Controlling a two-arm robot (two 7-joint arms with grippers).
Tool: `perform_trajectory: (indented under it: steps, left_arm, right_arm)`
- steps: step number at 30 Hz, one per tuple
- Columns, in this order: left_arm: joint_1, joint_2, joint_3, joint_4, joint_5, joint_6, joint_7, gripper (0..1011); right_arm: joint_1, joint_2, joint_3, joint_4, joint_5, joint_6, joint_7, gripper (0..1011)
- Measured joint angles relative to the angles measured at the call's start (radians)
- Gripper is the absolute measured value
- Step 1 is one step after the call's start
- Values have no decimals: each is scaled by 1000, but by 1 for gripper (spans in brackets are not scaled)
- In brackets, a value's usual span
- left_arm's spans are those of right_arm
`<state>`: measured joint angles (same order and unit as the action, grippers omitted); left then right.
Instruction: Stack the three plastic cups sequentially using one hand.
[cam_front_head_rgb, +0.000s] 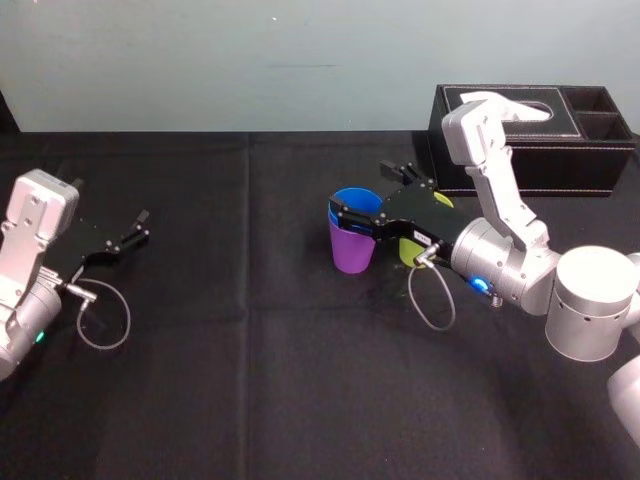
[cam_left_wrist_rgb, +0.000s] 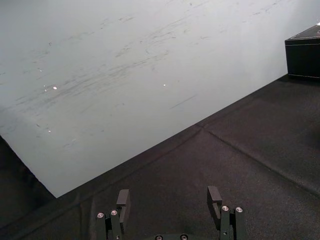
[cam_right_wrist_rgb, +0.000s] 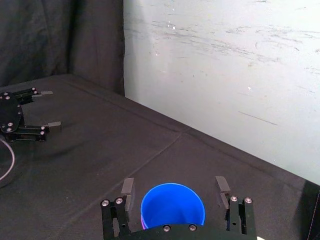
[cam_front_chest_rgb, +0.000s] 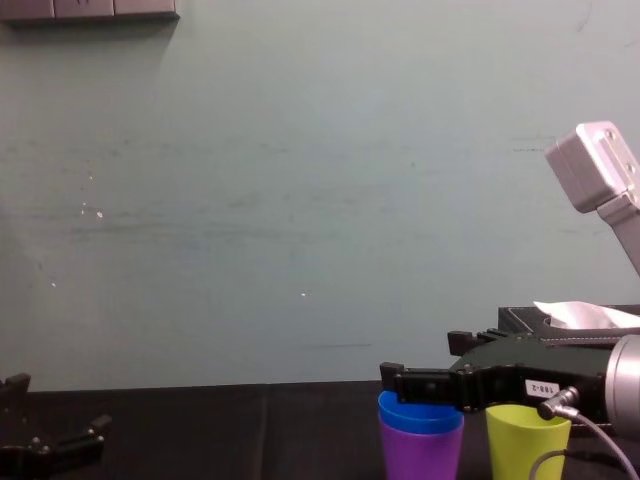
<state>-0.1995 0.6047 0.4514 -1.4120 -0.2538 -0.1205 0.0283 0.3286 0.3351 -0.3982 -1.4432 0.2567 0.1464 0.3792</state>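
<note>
Black right gripper (cam_front_head_rgb: 365, 193) spread astride blue plastic tumbler (cam_right_wrist_rgb: 172, 205), nested in purple tumbler (cam_front_head_rgb: 352, 250) | yellow-green tumbler (cam_front_chest_rgb: 527, 430) at 3 o'clock: judged light, slick, best pinched mid-wall | left gripper (cam_front_head_rgb: 138, 228) parked at 9 o'clock, spread

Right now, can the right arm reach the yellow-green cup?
Probably yes: the yellow-green cup stands right beside the open right gripper, nothing between them. It would first have to leave the blue cup.

Lab test bench, by the look: table (cam_front_head_rgb: 250, 400) under black cloth, bare scuffed pale wall (cam_front_head_rgb: 200, 60) beyond the right pincer (cam_front_head_rgb: 360, 190), dark curtain (cam_right_wrist_rgb: 60, 40) beside that wall, black tissue box (cam_front_head_rgb: 585, 170) just behind it.
</note>
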Motion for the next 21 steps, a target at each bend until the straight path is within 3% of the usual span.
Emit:
perform_trajectory:
  steps: [6, 11, 21]
  left_arm:
    - [0, 0, 0, 0, 0, 0, 0, 1011]
    - [0, 0, 0, 0, 0, 0, 0, 1011]
    - [0, 0, 0, 0, 0, 0, 0, 1011]
  right_arm:
    - [-45, 18, 26, -53, -2, -8, -25, 1000]
    - [-124, 48, 82, -126, 2, -18, -61, 1000]
    - [-219, 77, 154, -181, 17, -35, -79, 1000]
